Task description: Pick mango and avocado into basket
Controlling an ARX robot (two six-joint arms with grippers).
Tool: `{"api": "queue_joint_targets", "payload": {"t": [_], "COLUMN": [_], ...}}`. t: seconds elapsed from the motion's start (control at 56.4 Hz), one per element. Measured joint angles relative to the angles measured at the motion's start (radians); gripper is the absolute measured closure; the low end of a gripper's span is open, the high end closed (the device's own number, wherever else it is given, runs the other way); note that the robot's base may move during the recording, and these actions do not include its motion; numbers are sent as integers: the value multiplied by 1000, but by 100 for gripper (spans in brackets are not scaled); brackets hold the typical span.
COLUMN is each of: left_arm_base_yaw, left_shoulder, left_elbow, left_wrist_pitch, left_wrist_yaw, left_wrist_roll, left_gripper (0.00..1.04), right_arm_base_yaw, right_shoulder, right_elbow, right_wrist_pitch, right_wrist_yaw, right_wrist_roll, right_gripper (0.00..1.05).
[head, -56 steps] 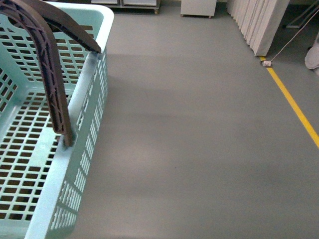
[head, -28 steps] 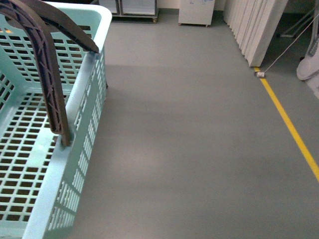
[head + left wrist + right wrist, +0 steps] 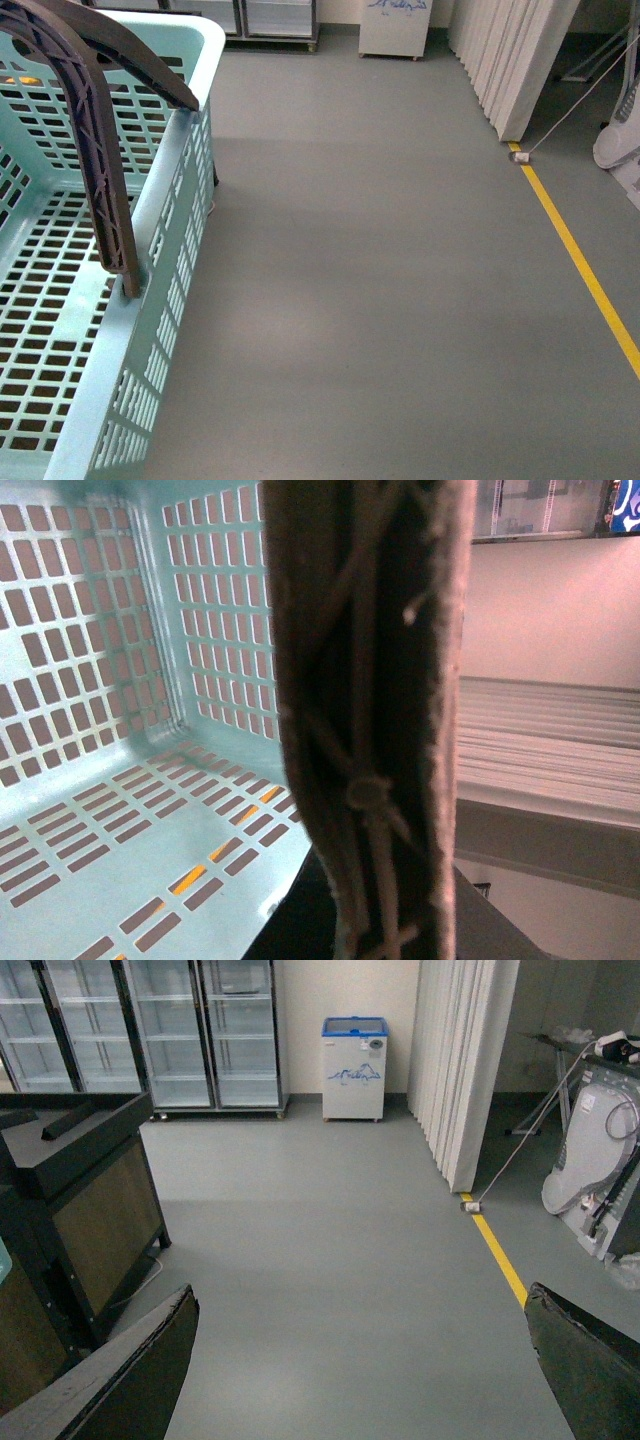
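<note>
Yellow line drifted lower, basket alongside, right gripper spread wide

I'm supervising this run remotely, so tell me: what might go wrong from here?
No mango or avocado is clearly in view, so the search could stall. The basket handle fills the middle of the left wrist view, leaving that arm partly blind. A cable trails down beside the yellow line, a possible snag.

Soft even light, basket handle blurred close-up
</note>
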Motion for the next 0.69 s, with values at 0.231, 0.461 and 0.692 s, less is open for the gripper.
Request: {"api": "queue_joint_targets", "payload": {"t": [0.231,0.461,0.692], "left_arm_base_yaw": [-7,-6,-2], "left_shoulder": [0,0,1], "left_elbow": [0,0,0], "left_wrist_pitch": [0,0,0], "left_wrist_yaw": [10,2,0], "left_wrist_roll": [-2,-6,-3], "left_gripper": [97,98,98], "right_arm_base_yaw": [0,0,1], "right_shoulder": [0,0,0], "right_elbow": [0,0,0], "right_wrist_pitch": [0,0,0], "right_wrist_yaw": [7,3,3], "right_wrist_roll": [0,0,0], "right_gripper": [8,8,8]}}
